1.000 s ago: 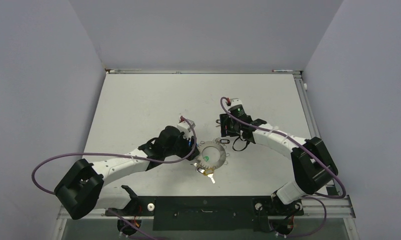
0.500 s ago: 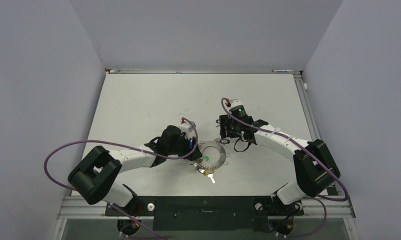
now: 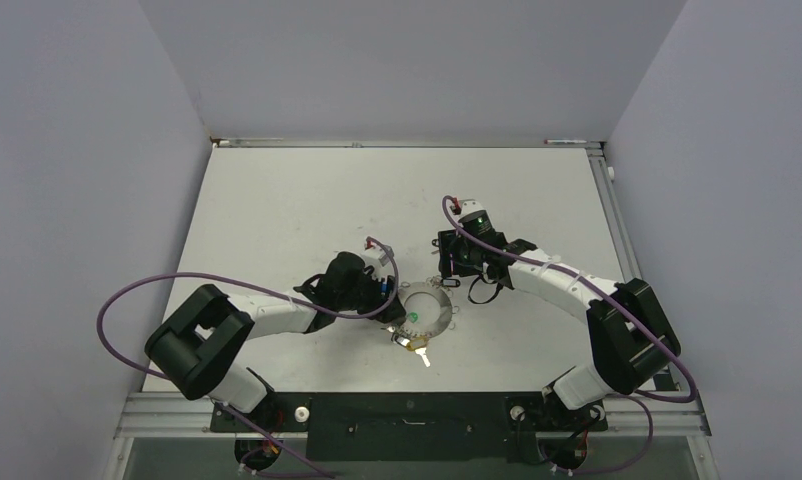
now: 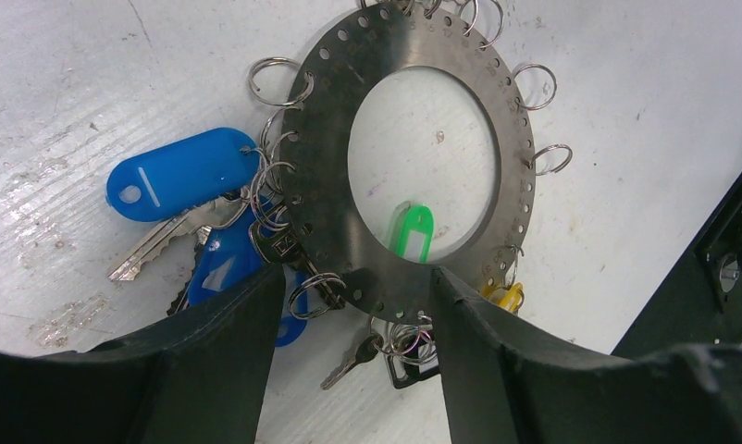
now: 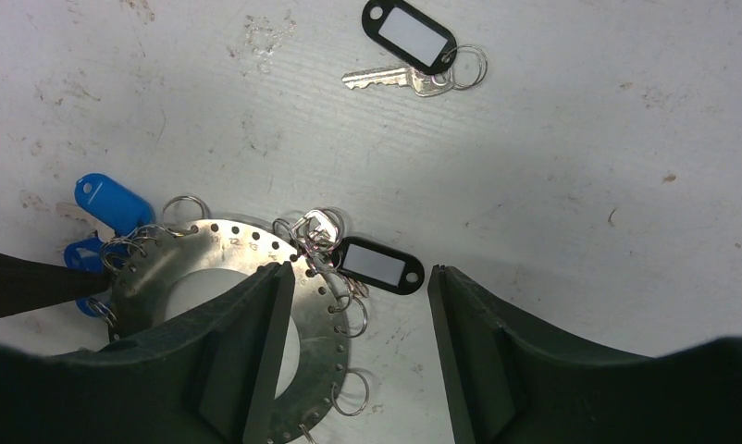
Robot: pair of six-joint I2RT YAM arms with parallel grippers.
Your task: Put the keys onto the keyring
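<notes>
The grey keyring (image 4: 316, 166) lies flat on the white table, its rim lined with small split rings. Blue-tagged keys (image 4: 178, 173) hang off its left side, a green tag (image 4: 411, 231) shows through its hole, and a yellow tag (image 4: 506, 296) sits at its right edge. My left gripper (image 4: 355, 275) is open, and the ring's near rim lies between its fingers. My right gripper (image 5: 360, 270) is open over the ring's (image 5: 247, 250) other side, with a black tag (image 5: 381, 265) between its fingertips. A loose key with a black tag (image 5: 414, 42) lies apart from the ring.
In the top view both arms meet at the keyring (image 3: 437, 318) in the table's near middle. A yellow-tagged key (image 3: 424, 355) pokes out of its near side. Purple cables loop off both arms. Grey walls enclose the table (image 3: 277, 200) on three sides.
The left arm's elbow and rear links have swung inward and up toward the table, while its gripper stays at the ring. The right arm and the keys have not moved.
</notes>
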